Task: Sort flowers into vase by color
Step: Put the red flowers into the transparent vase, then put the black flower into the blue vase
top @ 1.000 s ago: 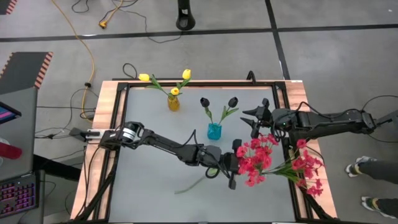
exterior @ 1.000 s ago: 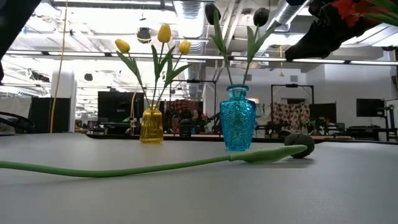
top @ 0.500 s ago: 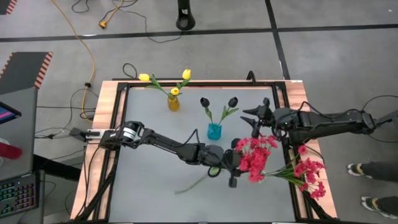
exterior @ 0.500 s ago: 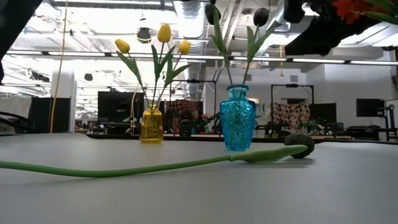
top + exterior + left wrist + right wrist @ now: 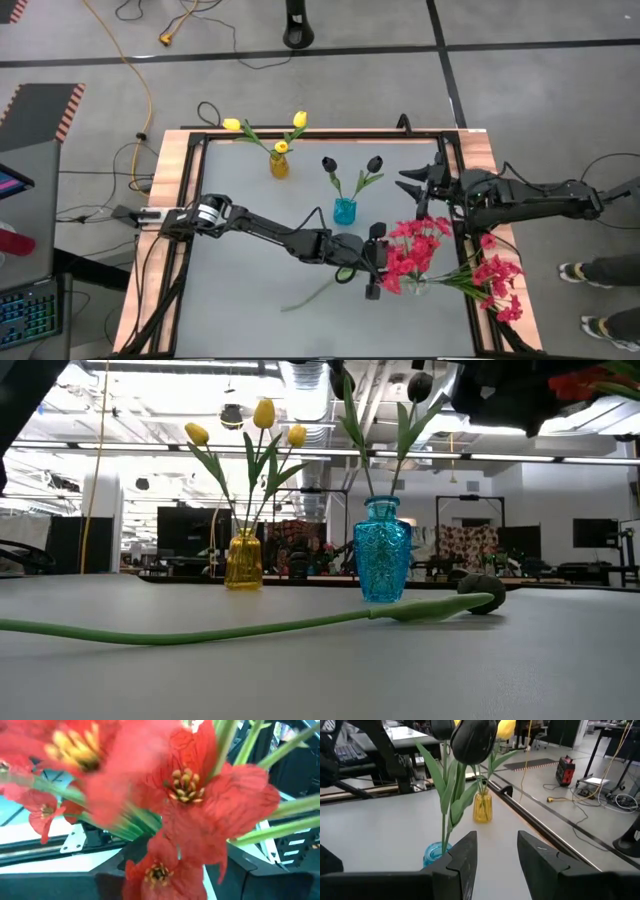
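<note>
Red blossoms (image 5: 412, 252) crowd right in front of my left gripper (image 5: 377, 263) and fill the left wrist view (image 5: 190, 815); more red blossoms (image 5: 498, 288) hang past the table's right edge. What their stems rest in is a clear glass vase. A loose black tulip lies flat on the table, its stem (image 5: 250, 628) toward the near left and its head (image 5: 483, 596) below my left arm. The yellow vase (image 5: 279, 166) holds yellow tulips, and the blue vase (image 5: 344, 211) holds two black tulips. My right gripper (image 5: 418, 183) hovers open at the far right, facing the blue vase (image 5: 436, 854).
A dark frame and a wooden border (image 5: 170, 230) run round the table. Cables lie on the floor beyond the far edge. A person's shoes (image 5: 600, 300) show at the right. Bare tabletop lies at the near left (image 5: 230, 300).
The red blossoms by my left gripper look about the same as before. My right gripper has pulled back toward the table's right and far edges, away from the blossoms, staying open.
</note>
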Robot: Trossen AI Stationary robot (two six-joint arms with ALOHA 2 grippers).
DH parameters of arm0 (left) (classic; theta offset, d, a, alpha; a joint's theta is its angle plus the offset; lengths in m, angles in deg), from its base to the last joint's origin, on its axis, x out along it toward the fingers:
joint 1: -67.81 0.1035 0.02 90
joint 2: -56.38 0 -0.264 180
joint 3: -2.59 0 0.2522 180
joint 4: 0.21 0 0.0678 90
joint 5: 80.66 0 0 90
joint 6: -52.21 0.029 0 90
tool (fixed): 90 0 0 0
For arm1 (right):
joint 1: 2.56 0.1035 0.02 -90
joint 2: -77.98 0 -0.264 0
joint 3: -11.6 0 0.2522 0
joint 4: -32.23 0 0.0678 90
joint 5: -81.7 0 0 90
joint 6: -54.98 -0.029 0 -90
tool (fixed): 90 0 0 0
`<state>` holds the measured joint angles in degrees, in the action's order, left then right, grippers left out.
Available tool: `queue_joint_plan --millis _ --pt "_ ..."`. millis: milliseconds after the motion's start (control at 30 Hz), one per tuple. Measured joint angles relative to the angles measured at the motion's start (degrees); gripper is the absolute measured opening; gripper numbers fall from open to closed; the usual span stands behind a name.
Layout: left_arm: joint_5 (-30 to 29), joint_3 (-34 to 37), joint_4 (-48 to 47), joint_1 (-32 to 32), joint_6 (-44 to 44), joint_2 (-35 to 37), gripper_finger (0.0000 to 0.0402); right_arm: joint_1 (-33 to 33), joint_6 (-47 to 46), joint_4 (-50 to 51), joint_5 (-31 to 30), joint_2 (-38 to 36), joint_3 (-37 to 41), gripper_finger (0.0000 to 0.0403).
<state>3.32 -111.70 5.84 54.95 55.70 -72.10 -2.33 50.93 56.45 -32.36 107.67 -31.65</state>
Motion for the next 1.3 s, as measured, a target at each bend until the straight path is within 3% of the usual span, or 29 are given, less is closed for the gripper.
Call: queue_joint_plan --millis 100,300,567,967,1300 --pt "0.0 -0.07 -3.01 0.0 -1.21 0.38 0.0172 0.0 0.0 0.13 0.0 -0.73 0.0 0.0166" --pt "-0.46 -0.07 -18.49 0.0 -1.44 4.81 0.0202 0.0 2.4 2.92 0.0 -1.91 -0.02 0.0166" --pt "-0.37 -0.07 -29.73 -0.14 -3.72 9.13 0.0208 0.0 4.82 2.89 0.06 -5.37 -0.02 0.0166" --pt "-0.9 -0.06 -44.33 -1.11 -3.57 13.64 0.0171 0.02 6.08 13.63 12.5 -17.51 -0.02 0.0161" --pt "-0.87 4.43 -50.38 -1.97 -8.67 13.64 0.0147 0.04 6.94 13.04 15.37 -29.57 5.71 0.0089"
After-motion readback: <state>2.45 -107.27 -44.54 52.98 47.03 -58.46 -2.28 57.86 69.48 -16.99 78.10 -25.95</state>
